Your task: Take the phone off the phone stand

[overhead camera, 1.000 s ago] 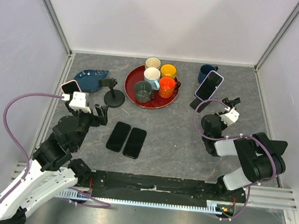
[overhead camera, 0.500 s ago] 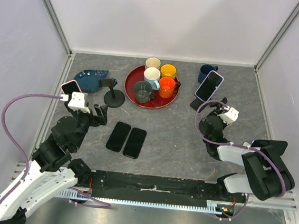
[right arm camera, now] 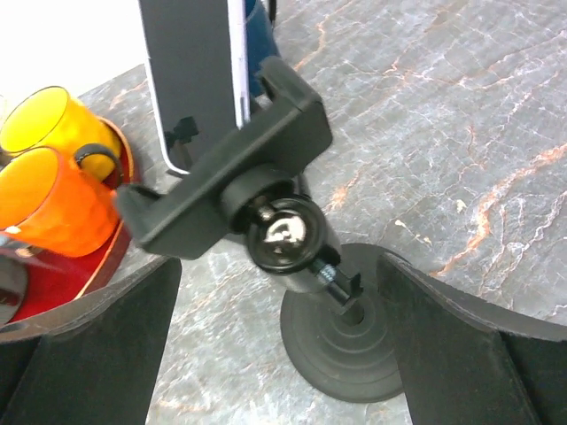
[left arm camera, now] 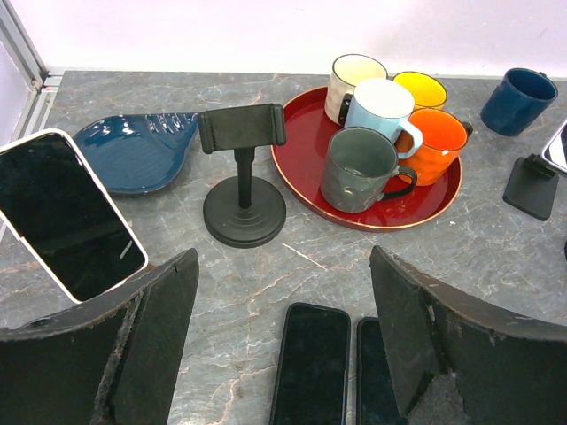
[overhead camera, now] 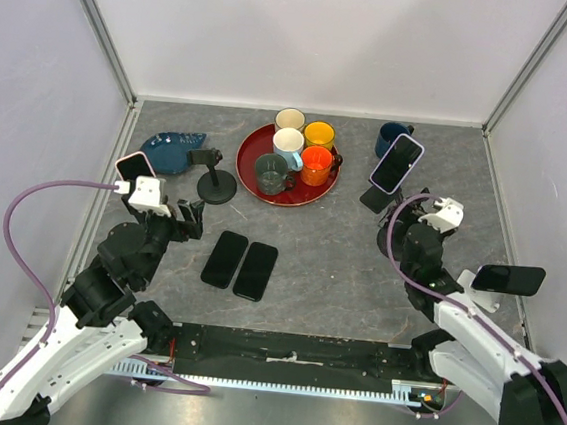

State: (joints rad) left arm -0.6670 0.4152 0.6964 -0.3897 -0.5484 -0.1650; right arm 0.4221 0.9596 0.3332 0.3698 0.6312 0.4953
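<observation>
The right end effector (right arm camera: 279,345) was narrow. Now it is wide, by the phone stand (right arm camera: 266,204), far right. The phone (overhead camera: 398,162) stays in the stand. The left end effector (left arm camera: 283,345) stays wide.

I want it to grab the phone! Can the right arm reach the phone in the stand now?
Probably yes. The right gripper is open, close behind the phone stand, though an empty stand is between it and the phone, and the phone's stand clamps it.
</observation>
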